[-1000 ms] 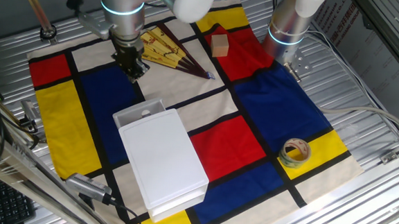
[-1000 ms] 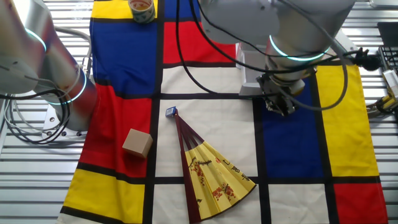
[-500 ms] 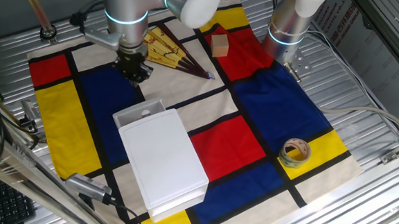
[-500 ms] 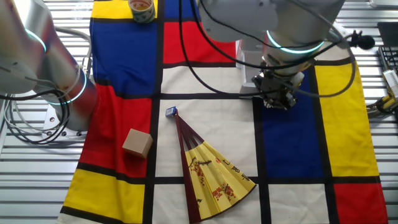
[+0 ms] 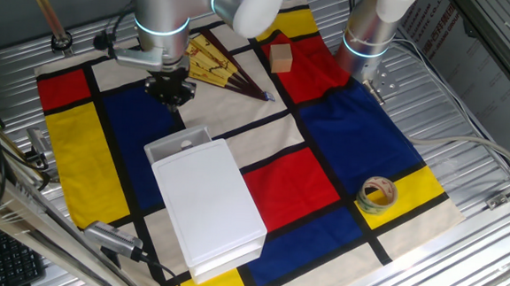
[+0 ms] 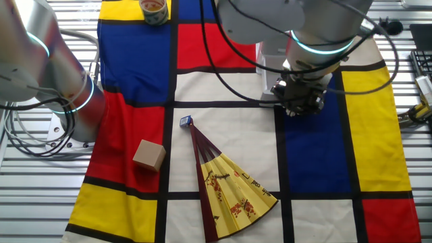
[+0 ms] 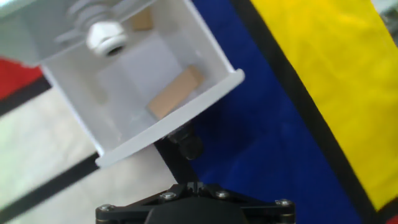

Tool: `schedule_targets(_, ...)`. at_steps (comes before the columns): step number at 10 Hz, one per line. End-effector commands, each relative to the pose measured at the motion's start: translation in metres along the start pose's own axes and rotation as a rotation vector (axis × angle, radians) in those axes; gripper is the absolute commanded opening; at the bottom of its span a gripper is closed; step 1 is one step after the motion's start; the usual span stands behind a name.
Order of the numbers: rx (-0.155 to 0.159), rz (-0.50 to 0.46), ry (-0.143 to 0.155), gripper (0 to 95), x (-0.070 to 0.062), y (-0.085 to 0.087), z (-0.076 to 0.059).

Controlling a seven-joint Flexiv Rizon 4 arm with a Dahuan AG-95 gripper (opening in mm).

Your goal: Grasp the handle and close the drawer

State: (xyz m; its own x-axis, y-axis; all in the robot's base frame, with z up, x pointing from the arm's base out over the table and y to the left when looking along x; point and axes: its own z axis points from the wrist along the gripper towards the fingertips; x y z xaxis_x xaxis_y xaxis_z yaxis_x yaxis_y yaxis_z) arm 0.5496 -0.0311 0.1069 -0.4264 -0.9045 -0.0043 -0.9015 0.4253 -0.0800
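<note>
The flat white box (image 5: pixel 211 207) lies on the patchwork cloth. Its drawer (image 5: pixel 178 144) stands a little open toward my gripper (image 5: pixel 169 92). In the hand view the drawer (image 7: pixel 171 124) shows from above, with tan pieces inside. A small rounded knob, the handle (image 7: pixel 187 145), juts from its front rim and looks dark in shadow. My gripper (image 7: pixel 198 185) hovers just in front of the handle without touching it. Its fingers look pressed together and empty. In the other fixed view the gripper (image 6: pixel 298 102) hangs just past the box's near end and hides the handle.
A folding fan (image 5: pixel 215 65) lies just behind the gripper, and it also shows in the other fixed view (image 6: pixel 226 185). A tan wooden cube (image 5: pixel 281 58) sits on a red patch. A tape roll (image 5: pixel 377 194) lies at the front right. A second robot arm's base (image 5: pixel 368 39) stands at the back.
The hand has turned about its own axis and shifted slightly toward the drawer's front. The drawer, fan and cube have not moved.
</note>
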Motion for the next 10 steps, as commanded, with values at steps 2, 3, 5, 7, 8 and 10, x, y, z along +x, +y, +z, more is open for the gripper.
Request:
schedule_targets(2, 0.003, -0.309, -0.016, 0.0, -0.002, -0.001, 0.0)
schedule_targets(3, 0.004, -0.357, -0.022, 0.0, -0.002, -0.002, -0.001)
schedule_targets(5, 0.01, -0.403, -0.028, 0.0, -0.009, -0.012, -0.005)
schedule_targets(7, 0.009, -0.41, -0.026, 0.0, -0.024, -0.031, -0.013)
schedule_targets(8, 0.008, -0.411, -0.027, 0.0, -0.03, -0.039, -0.014)
schedule_targets(10, 0.008, -0.405, -0.043, 0.0, -0.035, -0.043, -0.01)
